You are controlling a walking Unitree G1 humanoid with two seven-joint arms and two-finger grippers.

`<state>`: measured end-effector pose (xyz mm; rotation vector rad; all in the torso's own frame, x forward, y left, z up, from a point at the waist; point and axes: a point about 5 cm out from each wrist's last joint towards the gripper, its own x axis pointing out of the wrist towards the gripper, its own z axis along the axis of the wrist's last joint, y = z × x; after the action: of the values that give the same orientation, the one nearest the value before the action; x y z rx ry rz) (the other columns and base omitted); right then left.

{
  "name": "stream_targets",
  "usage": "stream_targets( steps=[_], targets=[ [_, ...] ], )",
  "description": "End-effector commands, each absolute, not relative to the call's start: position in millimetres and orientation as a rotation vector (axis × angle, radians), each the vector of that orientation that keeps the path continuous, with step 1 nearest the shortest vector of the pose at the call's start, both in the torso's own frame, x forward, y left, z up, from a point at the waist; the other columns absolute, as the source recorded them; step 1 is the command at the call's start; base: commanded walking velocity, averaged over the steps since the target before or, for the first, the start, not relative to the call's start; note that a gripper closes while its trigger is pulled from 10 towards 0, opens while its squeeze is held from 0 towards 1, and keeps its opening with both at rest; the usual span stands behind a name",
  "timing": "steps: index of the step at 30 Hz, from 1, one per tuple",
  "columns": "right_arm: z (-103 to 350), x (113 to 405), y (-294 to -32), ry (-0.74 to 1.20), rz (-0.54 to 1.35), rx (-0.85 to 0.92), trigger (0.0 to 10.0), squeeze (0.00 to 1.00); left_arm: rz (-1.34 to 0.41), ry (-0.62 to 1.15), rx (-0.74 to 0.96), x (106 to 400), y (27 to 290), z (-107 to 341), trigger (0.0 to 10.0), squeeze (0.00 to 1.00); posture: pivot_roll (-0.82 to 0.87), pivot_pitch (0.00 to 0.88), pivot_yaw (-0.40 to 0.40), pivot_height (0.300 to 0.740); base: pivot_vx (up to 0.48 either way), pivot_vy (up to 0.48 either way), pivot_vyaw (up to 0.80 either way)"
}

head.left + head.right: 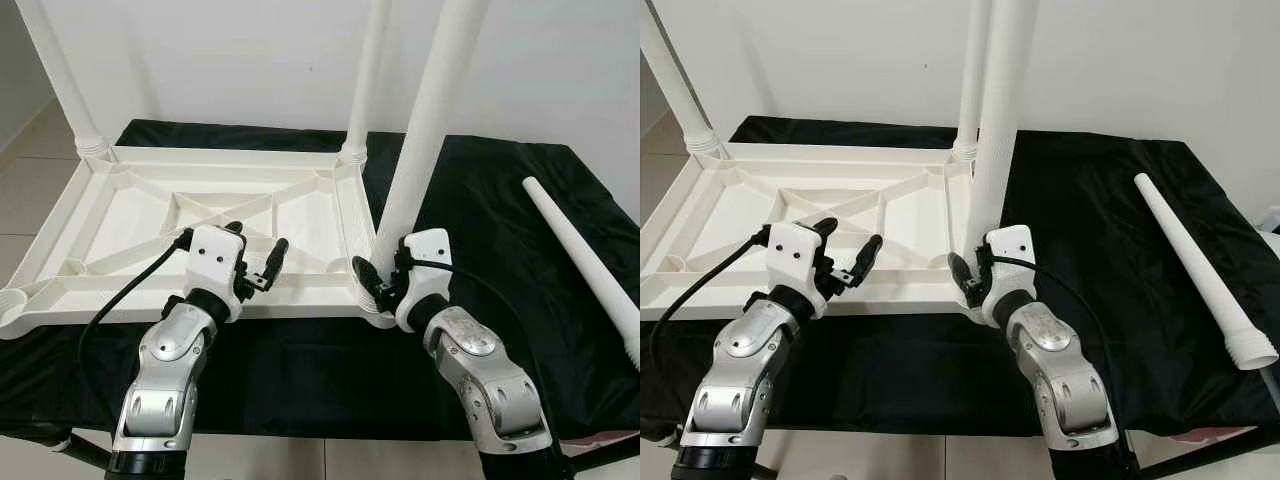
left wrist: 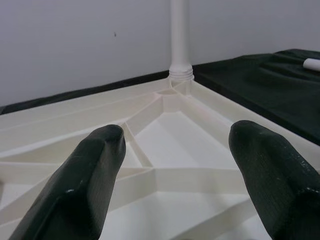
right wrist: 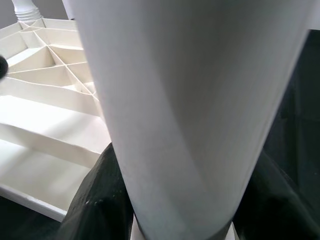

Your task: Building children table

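Note:
A white plastic tabletop point(image 1: 120, 295) lies upside down on a black cloth. White legs stand upright at its far left corner point(image 1: 60, 70) and far right corner point(image 1: 368, 70). A third leg point(image 1: 425, 120) stands at the near right corner, and my right gripper point(image 1: 385, 268) is shut on its base, with dark fingers point(image 3: 97, 200) either side of the tube. My left gripper point(image 1: 258, 238) hovers open just over the tabletop's near rail, holding nothing; its fingers point(image 2: 90, 170) point towards the far right leg point(image 2: 180, 35).
A loose white leg point(image 1: 585, 250) lies on the black cloth point(image 1: 480, 200) at the right, its threaded end nearest me. A white wall stands close behind. A round socket point(image 1: 10, 305) sits at the tabletop's near left corner. A black cable runs from my left wrist.

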<state>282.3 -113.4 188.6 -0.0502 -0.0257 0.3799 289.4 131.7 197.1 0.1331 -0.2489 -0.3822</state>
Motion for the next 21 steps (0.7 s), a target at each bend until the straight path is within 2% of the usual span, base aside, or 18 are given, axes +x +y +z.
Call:
stream_targets(
  steps=[1, 4, 5, 8, 11, 15, 21],
  targets=[
    [194.4, 283.2, -113.5, -0.065, 0.384, -0.085, 10.0, 0.00, -0.356, -0.290, 0.086, 289.9, 125.3, 212.6, 10.0, 0.00, 0.02, 0.072, -0.051, 0.740, 0.000, 0.000, 0.00],
    [196.0, 284.8, -112.2, -0.088, 0.387, -0.116, 10.0, 0.00, -0.431, -0.306, 0.041, 287.5, 117.2, 222.2, 10.0, 0.00, 0.02, 0.070, -0.051, 0.740, 0.000, 0.000, 0.00],
    [197.6, 286.2, -110.2, -0.109, 0.393, -0.137, 10.0, 0.00, -0.509, -0.322, -0.001, 284.7, 110.2, 231.3, 10.0, 0.00, 0.03, 0.066, -0.049, 0.740, 0.000, 0.000, 0.00],
    [202.5, 287.6, -104.9, -0.171, 0.401, -0.159, 10.0, 0.00, -0.546, -0.341, -0.004, 285.7, 108.9, 242.0, 10.0, 0.00, 0.03, 0.062, -0.048, 0.740, 0.000, 0.000, 0.00],
    [207.1, 287.8, -104.1, -0.220, 0.374, -0.127, 10.0, 0.00, -0.473, -0.320, 0.088, 292.0, 118.1, 233.2, 10.0, 0.00, 0.04, 0.057, -0.048, 0.740, 0.000, 0.000, 0.00],
    [206.6, 289.2, -111.0, -0.239, 0.302, -0.097, 10.0, 0.00, -0.350, -0.274, 0.127, 296.0, 130.4, 215.4, 10.0, 0.00, 0.06, 0.036, -0.040, 0.740, 0.000, 0.000, 0.00],
    [194.0, 294.1, -123.9, -0.214, 0.210, -0.042, 10.0, 0.00, -0.288, -0.199, 0.081, 296.2, 139.6, 197.9, 10.0, 0.00, 0.06, 0.042, -0.046, 0.740, 0.000, 0.000, 0.00]
  ],
)
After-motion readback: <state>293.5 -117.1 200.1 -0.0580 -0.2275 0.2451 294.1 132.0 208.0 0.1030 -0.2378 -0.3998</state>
